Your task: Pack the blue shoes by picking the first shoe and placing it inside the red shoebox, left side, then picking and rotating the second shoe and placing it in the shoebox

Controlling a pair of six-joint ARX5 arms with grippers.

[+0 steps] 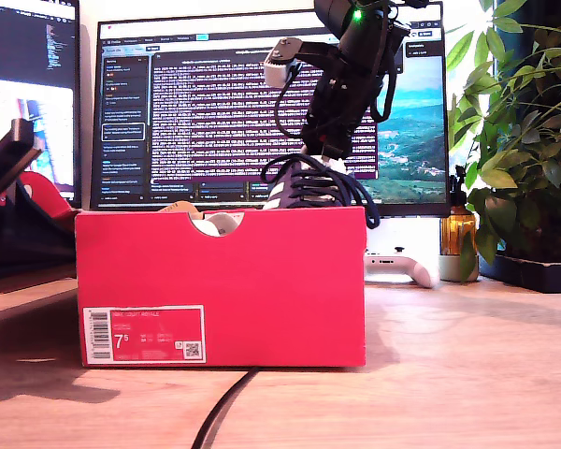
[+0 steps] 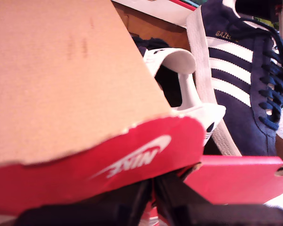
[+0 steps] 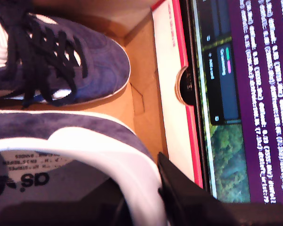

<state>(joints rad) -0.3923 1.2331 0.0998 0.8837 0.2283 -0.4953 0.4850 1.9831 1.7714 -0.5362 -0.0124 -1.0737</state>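
Note:
The red shoebox (image 1: 262,281) stands at the centre of the exterior view with its 7.5 label facing the camera. My second gripper (image 1: 329,150) hangs over the box's right part in that view. It is shut on the heel collar of one blue shoe (image 1: 309,182), whose laces show above the rim. In the second wrist view that held shoe (image 3: 85,132) sits at the gripper (image 3: 146,197), and the other blue shoe (image 3: 85,70) lies on the box floor. My first gripper (image 2: 153,183) is shut on the red swoosh flap (image 2: 108,160).
A large monitor (image 1: 215,103) stands close behind the box, with a second screen (image 1: 28,84) at the exterior view's left. A potted plant (image 1: 524,140), an amber bottle (image 1: 458,234) and a white controller (image 1: 402,267) sit at that view's right. A black cable (image 1: 220,407) runs toward the front edge.

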